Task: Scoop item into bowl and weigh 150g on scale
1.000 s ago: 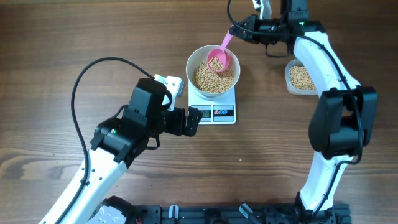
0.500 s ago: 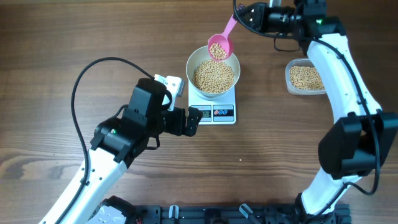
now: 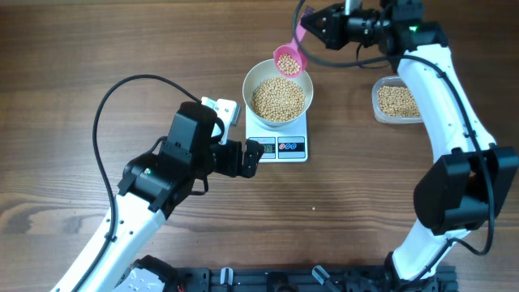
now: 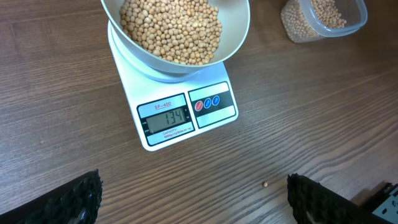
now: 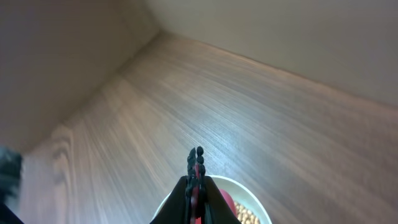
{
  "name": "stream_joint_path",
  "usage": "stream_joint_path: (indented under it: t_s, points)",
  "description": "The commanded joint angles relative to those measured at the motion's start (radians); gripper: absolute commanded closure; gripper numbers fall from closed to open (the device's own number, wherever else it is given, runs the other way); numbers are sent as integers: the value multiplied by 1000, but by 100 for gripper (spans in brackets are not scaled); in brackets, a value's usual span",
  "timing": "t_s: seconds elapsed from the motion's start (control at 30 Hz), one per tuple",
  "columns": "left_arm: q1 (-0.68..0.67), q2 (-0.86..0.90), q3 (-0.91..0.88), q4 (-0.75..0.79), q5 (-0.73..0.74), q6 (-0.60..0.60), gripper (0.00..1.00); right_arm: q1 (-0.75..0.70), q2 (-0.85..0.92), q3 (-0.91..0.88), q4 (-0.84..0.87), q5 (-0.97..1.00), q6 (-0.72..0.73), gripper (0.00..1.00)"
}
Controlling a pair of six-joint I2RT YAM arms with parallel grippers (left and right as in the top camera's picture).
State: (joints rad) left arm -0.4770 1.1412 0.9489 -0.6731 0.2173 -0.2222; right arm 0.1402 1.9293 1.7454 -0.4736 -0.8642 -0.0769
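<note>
Pink scoop (image 3: 293,50), level with loose, roll-prone beans (image 3: 287,63) and best held by its handle, hangs over the far rim of the bowl (image 3: 246,89) on the scale (image 3: 280,148), clenched in the right gripper (image 3: 306,30); left wrist view: left gripper (image 4: 193,193) released, empty; right wrist view: jaws pinch the handle

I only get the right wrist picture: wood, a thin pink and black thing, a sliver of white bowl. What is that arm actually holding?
Observer: A pink scoop full of beans. The right gripper is shut on its handle and holds it above the far rim of the white bowl.
Operator: Is that bowl sitting on something?
Observer: Yes, on a small white scale. In the left wrist view its display reads 134.
Operator: Where do the beans come from?
Observer: From that same white bowl with more beans inside, on the scale in the overhead view.
</note>
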Motion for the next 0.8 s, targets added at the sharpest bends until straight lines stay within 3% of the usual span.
stream_joint_path:
  t_s: [0.0,0.17,0.4,0.77]
  points:
    - [-5,5,0,3,-2,5,0,49,-23,16,0,-25,-197,96]
    - [-5,5,0,3,-2,5,0,99,-23,16,-28,43,-218,96]
    - [-5,5,0,3,-2,5,0,154,-23,16,-111,166,-420,95]
    - [-5,5,0,3,-2,5,0,245,-30,16,-112,440,-589,96]
